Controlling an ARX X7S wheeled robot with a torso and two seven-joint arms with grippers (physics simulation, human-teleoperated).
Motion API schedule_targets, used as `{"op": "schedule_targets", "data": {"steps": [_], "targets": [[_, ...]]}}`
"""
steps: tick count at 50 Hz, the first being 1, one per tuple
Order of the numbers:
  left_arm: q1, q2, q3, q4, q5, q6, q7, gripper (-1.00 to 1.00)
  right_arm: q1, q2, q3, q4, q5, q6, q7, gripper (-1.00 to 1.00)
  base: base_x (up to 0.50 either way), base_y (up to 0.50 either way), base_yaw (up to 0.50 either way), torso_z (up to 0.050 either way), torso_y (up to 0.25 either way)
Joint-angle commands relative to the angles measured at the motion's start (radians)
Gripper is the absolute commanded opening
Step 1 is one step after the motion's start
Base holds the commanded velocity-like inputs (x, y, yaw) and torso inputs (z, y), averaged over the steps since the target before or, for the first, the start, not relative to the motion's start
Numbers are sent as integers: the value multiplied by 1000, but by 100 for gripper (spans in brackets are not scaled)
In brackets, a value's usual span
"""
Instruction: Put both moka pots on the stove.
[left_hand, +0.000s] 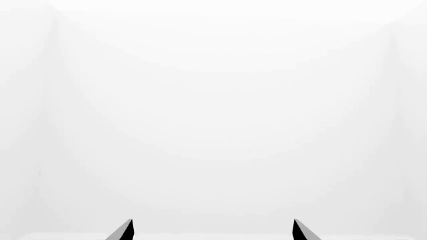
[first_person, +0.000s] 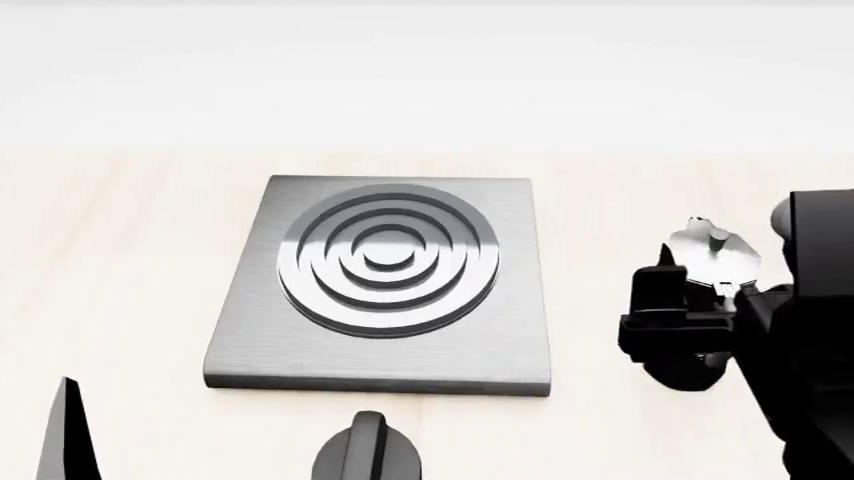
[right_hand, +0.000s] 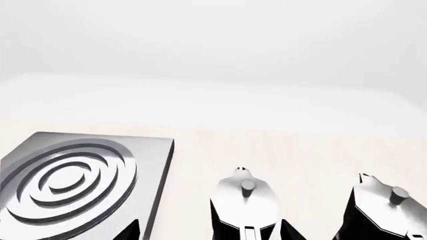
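The grey stove (first_person: 387, 350) with its ring burner lies in the middle of the table and has nothing on it; it also shows in the right wrist view (right_hand: 73, 175). Two black moka pots with silvery lids stand to its right. My right gripper (right_hand: 210, 231) is open, with the nearer moka pot (right_hand: 245, 200) between its fingers, close to one of them. The second moka pot (right_hand: 387, 205) stands beside it. In the head view my right gripper (first_person: 697, 288) is at one moka pot's lid (first_person: 714, 248); the other pot is hidden behind the arm. My left gripper (left_hand: 213, 230) is open and empty, facing white.
A squat black round knob (first_person: 363, 452) sits at the stove's near edge. One finger (first_person: 67, 430) of my left gripper shows at the near left. The light wooden table (first_person: 120, 260) ends at a white wall behind the stove.
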Motion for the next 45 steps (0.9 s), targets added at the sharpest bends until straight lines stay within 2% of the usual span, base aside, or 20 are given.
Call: {"op": "schedule_targets", "data": {"steps": [1, 24, 45], "targets": [[-1, -7, 5, 4, -2, -2, -8, 100, 16, 11, -22, 83, -16, -16, -25, 100, 0, 0, 0, 0, 0], [-8, -20, 19, 6, -3, -7, -22, 100, -5, 11, -51, 259, -65, -113, -76, 100, 0, 0, 0, 0, 0], [-17, -29, 23, -6, -11, -1, -34, 100, 65, 0, -119, 400, -120, -168, -110, 100, 0, 0, 0, 0, 0]]}}
